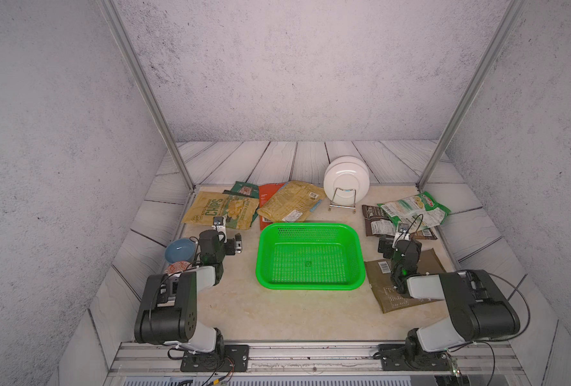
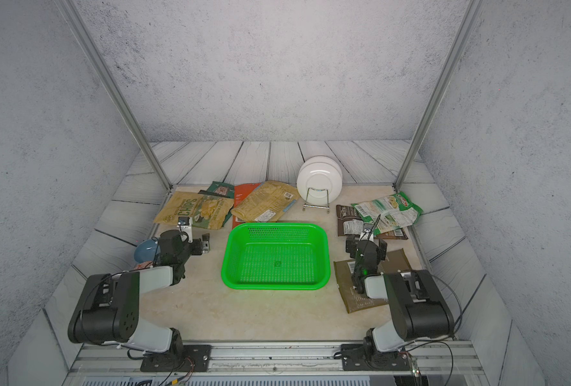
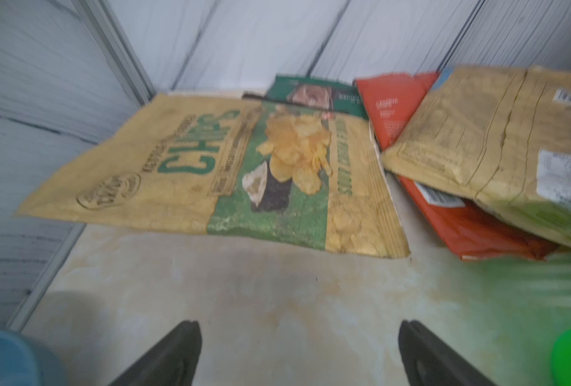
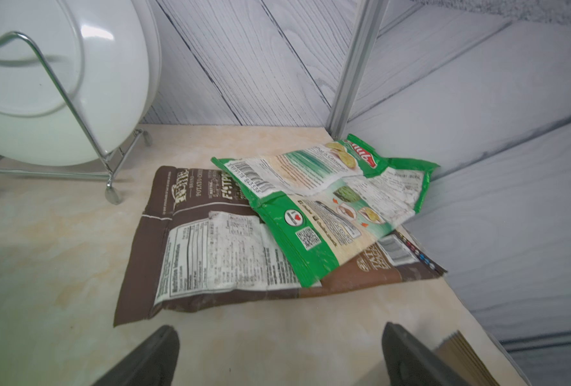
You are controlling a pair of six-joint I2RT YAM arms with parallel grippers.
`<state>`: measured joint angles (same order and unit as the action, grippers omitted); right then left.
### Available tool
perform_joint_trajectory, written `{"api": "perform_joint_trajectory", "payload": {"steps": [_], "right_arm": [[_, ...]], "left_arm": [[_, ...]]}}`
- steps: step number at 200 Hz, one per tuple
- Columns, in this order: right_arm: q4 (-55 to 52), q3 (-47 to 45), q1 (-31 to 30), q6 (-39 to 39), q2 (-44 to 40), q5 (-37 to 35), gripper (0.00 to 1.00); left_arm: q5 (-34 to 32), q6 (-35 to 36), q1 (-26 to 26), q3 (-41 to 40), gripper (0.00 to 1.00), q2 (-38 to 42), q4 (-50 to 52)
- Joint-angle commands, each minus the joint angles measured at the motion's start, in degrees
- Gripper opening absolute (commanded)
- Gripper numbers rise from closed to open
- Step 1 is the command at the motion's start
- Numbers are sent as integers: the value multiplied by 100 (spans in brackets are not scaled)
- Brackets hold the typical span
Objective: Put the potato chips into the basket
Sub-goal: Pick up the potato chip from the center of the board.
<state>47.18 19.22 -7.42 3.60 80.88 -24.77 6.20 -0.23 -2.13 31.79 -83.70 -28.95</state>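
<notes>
While the left gripper (image 3: 299,334) and right gripper (image 4: 279,334) both gape, holding nothing, a mustard bag (image 3: 210,160) reading "CHIPS", a brown bag (image 4: 194,260) with a white nutrition panel, and the barcoded green-white bag (image 4: 327,200) overlapping it lie flat and crinkled on the marbled table (image 1: 277,310), outside the green rounded mesh basket (image 1: 307,264).

Left gripper (image 3: 299,331): CHIPS bag (image 3: 210,173) just ahead, small bag (image 3: 314,95) behind that, partly under it. Bowl (image 1: 178,250) left, basket (image 1: 311,255) right, stacked bags (image 1: 287,202) ahead-right, behind basket.
Right gripper (image 4: 280,331): crumpled bag (image 4: 327,200) on flat bag (image 4: 210,254) ahead, plates (image 4: 60,83) in rack (image 4: 76,110) ahead-left, basket left, last bag (image 1: 379,284) under arm.
</notes>
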Motion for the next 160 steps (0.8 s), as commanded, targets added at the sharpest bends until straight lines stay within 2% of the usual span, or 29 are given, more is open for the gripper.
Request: {"api": "perform_joint_trajectory", "payload": {"steps": [1, 15, 32, 63, 96, 113, 125, 148, 160], "right_arm": [[-2617, 586, -44, 1204, -1408, -851, 99], [-4407, 1146, -41, 1943, -1948, -1024, 99], [-5396, 1452, -35, 2853, -2305, -1305, 99], [-6158, 1591, -36, 3018, -3038, -284, 99], [-7550, 1959, -38, 3626, -3218, 548, 90], [-8177, 2067, -34, 3919, -3126, 882, 87], [-8477, 2028, -38, 4089, -3106, 1070, 86], [-8812, 1798, -33, 4260, -3171, 1149, 77], [-8968, 1663, -40, 4408, -3277, 1090, 76]], "left_arm": [[233, 19, -3, 878, 99, 505, 1877], [387, 23, -6, 1120, 99, 749, 2545], [610, 80, -2, 1361, 99, 1073, 3185], [1088, 583, 2, 2161, 99, 1434, 5035], [1780, 875, -5, 2891, 99, 1362, 6768], [2136, 752, -5, 2834, 99, 1354, 7010], [2481, 1011, -6, 2603, 99, 1374, 6924], [2254, 972, -23, 2336, 99, 1388, 6571], [2265, 916, -20, 2356, 99, 1347, 6547]]}}
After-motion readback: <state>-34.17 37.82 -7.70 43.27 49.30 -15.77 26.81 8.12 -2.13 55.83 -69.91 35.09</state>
